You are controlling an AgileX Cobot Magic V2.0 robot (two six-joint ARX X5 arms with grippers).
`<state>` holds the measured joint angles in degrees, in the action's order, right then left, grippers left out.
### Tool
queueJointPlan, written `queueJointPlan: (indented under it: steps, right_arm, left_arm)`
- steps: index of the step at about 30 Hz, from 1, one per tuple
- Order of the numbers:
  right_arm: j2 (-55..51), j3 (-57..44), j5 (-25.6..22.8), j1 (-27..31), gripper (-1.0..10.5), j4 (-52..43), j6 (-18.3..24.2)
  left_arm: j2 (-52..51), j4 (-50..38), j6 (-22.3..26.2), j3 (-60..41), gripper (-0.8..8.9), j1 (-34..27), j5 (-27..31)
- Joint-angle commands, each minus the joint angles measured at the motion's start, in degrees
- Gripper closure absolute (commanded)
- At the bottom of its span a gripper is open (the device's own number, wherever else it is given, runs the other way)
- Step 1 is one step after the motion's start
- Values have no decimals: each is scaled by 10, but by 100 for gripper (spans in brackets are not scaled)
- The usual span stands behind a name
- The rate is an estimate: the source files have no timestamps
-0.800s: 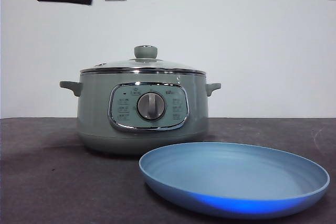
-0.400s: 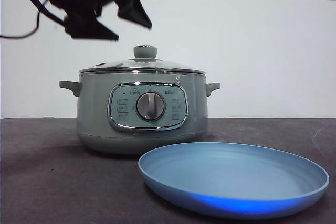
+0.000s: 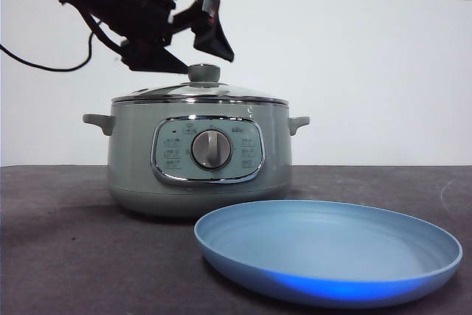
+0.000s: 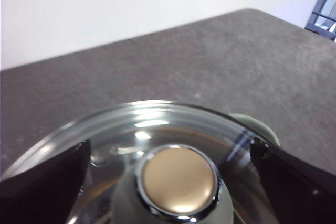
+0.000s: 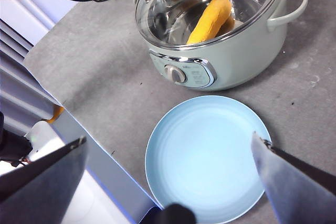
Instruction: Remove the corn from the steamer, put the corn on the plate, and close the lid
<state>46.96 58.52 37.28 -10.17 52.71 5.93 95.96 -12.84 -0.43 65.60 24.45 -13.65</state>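
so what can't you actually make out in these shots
- Corn: invisible in the front view behind the steamer wall; in the right wrist view its near end is hidden at the steamer's rim.
- Lid knob: cut off by the left wrist view's edge, so the left gripper, open around it, may or may not touch it.
- Panel labels: too small to read.
- Right gripper: only blurred open jaws above the plate.

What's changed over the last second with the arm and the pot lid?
The left gripper has swung in from the upper corner and come down around the lid's knob, jaws open either side, not yet gripping. The lid, steamer, corn inside and empty plate stayed put.
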Motion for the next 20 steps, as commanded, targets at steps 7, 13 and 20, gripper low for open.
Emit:
queueJointPlan:
  steps: [7,13,20]
  right_arm:
    - [-1,2,-3,-2,379,-2,0]
    - [-1,2,-3,-1,379,-2,1]
    - [0,2,-4,-1,380,-3,1]
  left_arm:
    - [26,-2,11,0,277,12,38]
    - [26,18,11,0,775,15,43]
    - [25,17,5,1,822,18,40]
